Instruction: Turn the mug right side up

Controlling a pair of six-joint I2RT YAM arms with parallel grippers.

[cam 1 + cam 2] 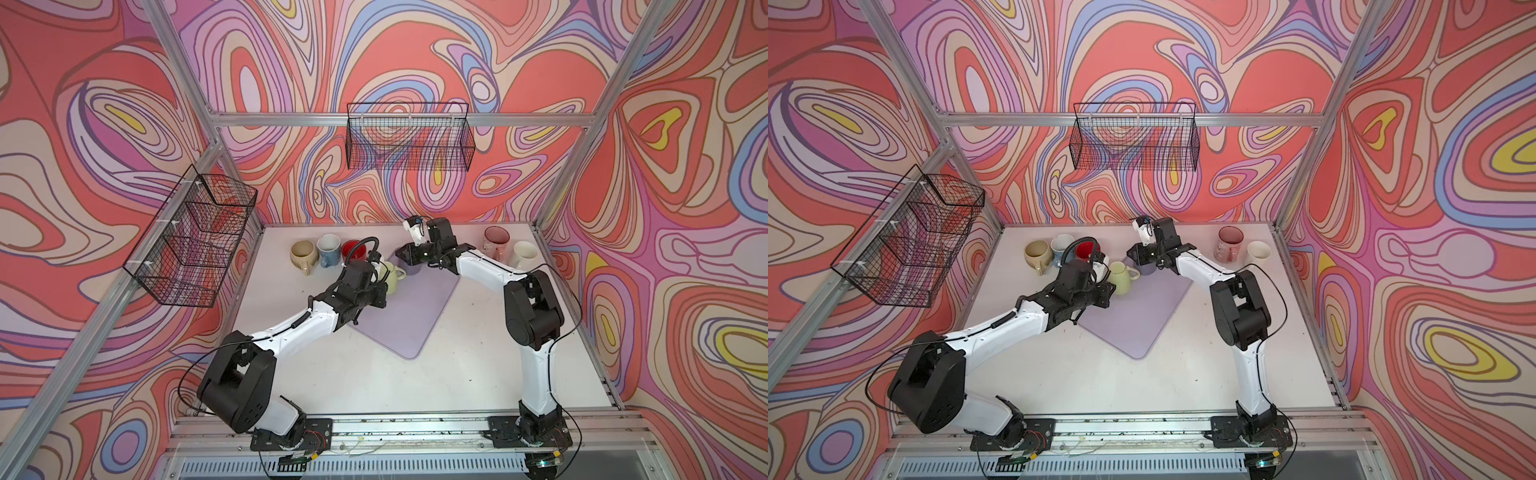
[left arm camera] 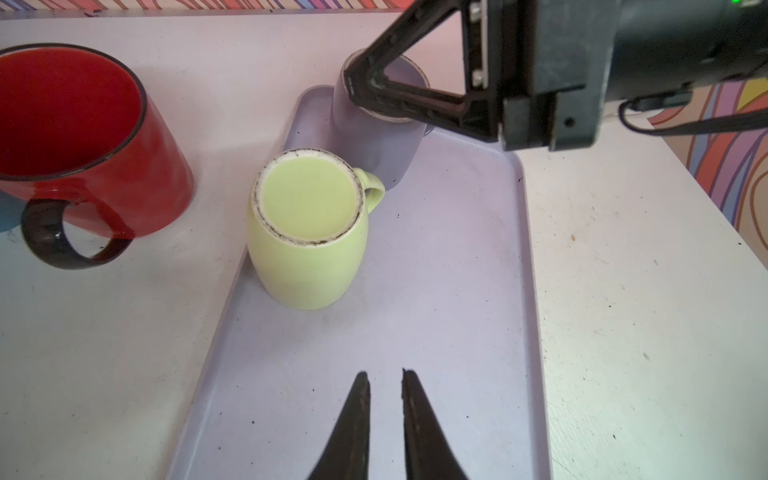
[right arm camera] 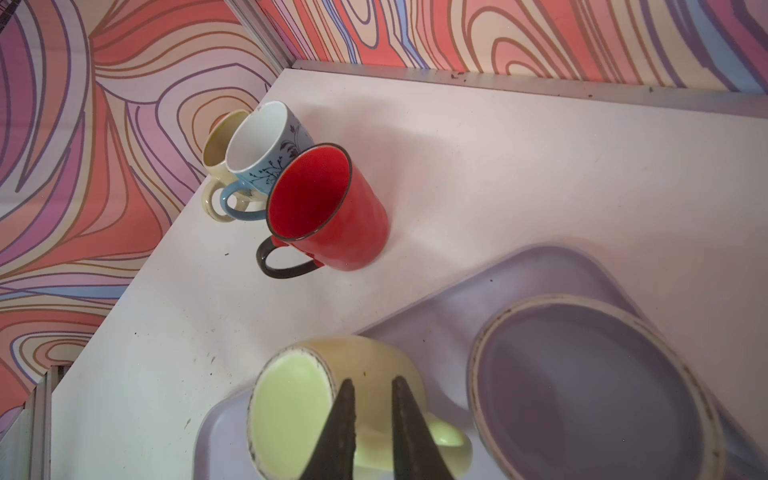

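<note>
Glazed ceramic, slick and chippable, is judged of the green mug (image 2: 307, 249) set base-up on the lilac tray (image 2: 457, 291), best taken by its handle (image 2: 374, 191); left gripper (image 2: 384, 374) and right gripper (image 3: 372, 384) are pressed nearly together, empty.

The pale green mug (image 2: 307, 270) and lavender mug (image 2: 382, 149) are showing a smooth, matt ceramic glaze, with their bare foot rings looking rough and speckled. The red mug (image 2: 158, 187) is gleaming with a glossy glaze. The lavender tray (image 2: 457, 291) is appearing smooth and matt. The white table (image 2: 623, 291) is looking matt, scuffed and flecked. The wire basket (image 1: 409, 137) is showing black metal mesh, and the frame rail (image 1: 291, 119) is showing bare brushed metal.
</note>
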